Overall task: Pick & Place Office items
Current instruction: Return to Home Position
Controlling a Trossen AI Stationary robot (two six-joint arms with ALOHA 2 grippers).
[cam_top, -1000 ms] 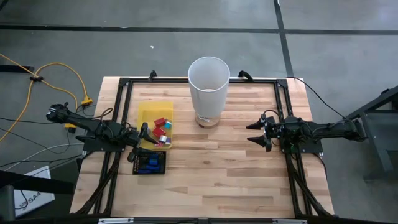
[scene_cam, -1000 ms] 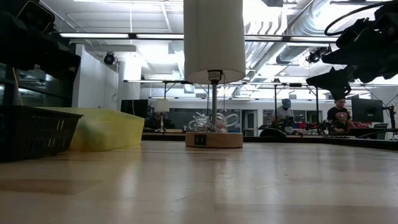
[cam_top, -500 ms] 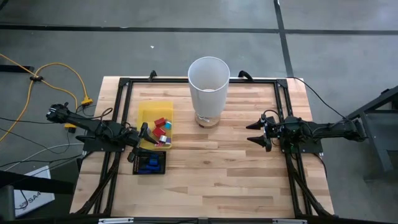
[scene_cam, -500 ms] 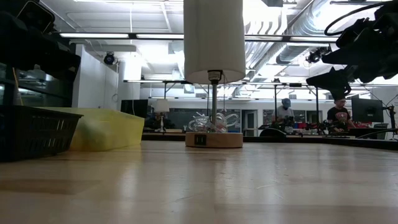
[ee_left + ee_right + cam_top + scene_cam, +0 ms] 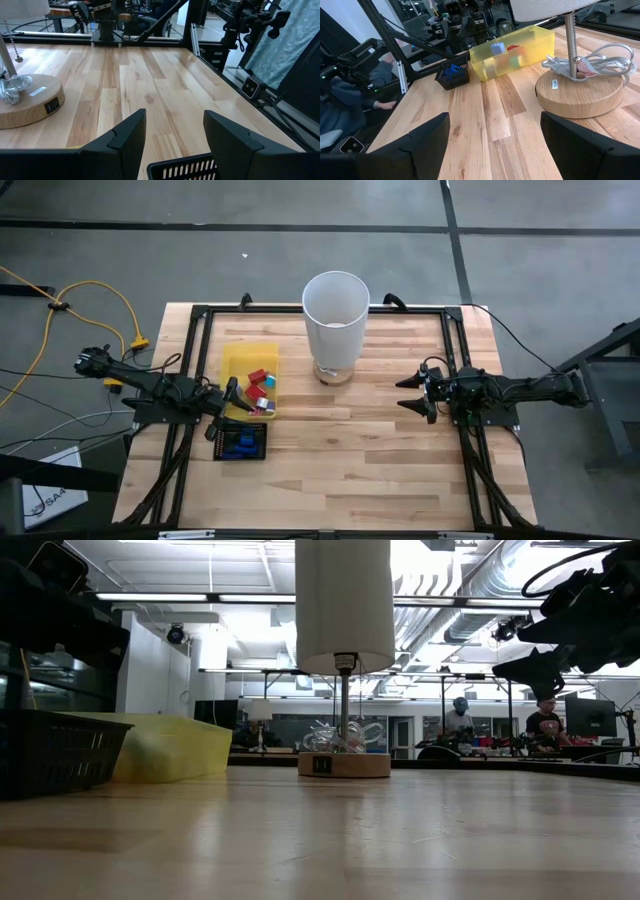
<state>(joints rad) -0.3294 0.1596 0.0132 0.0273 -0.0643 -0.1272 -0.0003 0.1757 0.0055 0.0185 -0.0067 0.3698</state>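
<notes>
- Fig. legend, high view: left gripper (image 5: 236,395) hangs over the seam between yellow tray (image 5: 240,358) and black mesh tray (image 5: 216,442). Fingers spread, nothing betw. them. Wrist cam confirms the gap.
- Right gripper (image 5: 403,395) is at the table's (image 5: 350,460) right side, well apart from both trays. Fingers spread wide, nothing held.
- Office items (image 5: 261,386): red, white and lt-blue pcs lie in the yellow tray, bunched toward its right side. Blue pieces (image 5: 240,443) sit in the mesh tray. I see no loose pcs on the bare wood.
- White lamp (image 5: 335,315) on its wooden base stands mid-table, clear of both arms.
- Change vs. 1.0 s and 0.5 s ago: none I can detect. Arms, trays and pcs all match.
- Reading: sorting looks finished, and both arms appear parked or at the tail of the retreat. I judge only the homing is left, w/ low risk since neither gripper carries anything.
</notes>
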